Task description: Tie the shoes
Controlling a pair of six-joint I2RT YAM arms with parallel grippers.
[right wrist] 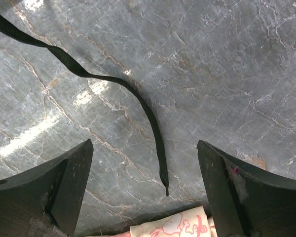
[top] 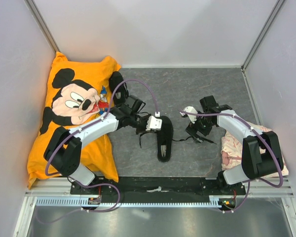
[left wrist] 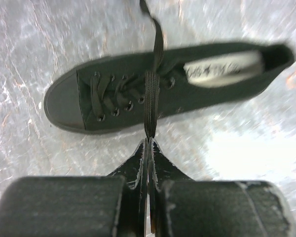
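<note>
The shoe being worked lies on the grey table between the two arms. Its long axis runs near-to-far in the top view, and the toe seems to be at the far end, with the open heel and pale insole label toward the arm bases. A second shoe, as far as I can tell, sits well apart at the edge of the orange pillow, partly under the left arm.

One lace end rises from the upper eyelets, crosses the side of the shoe and runs straight into the left tool. That tool's fingers are pressed together on the lace, with no gap showing. It hovers just beside the shoe on its left flank, nearer to it than the other tool is.

The other lace end trails off the shoe's right side and lies slack and wavy on the table. Its tip rests close to a pink-printed cloth. The right tool hangs over this lace with its fingers wide apart, holding and touching nothing. The tip lies between them and a little toward the wrist.

The next move likely depends on that alignment. The loose lace runs roughly lengthwise through the open gap, so the right tool would probably need to come straight down to pinch it near the tip.
</note>
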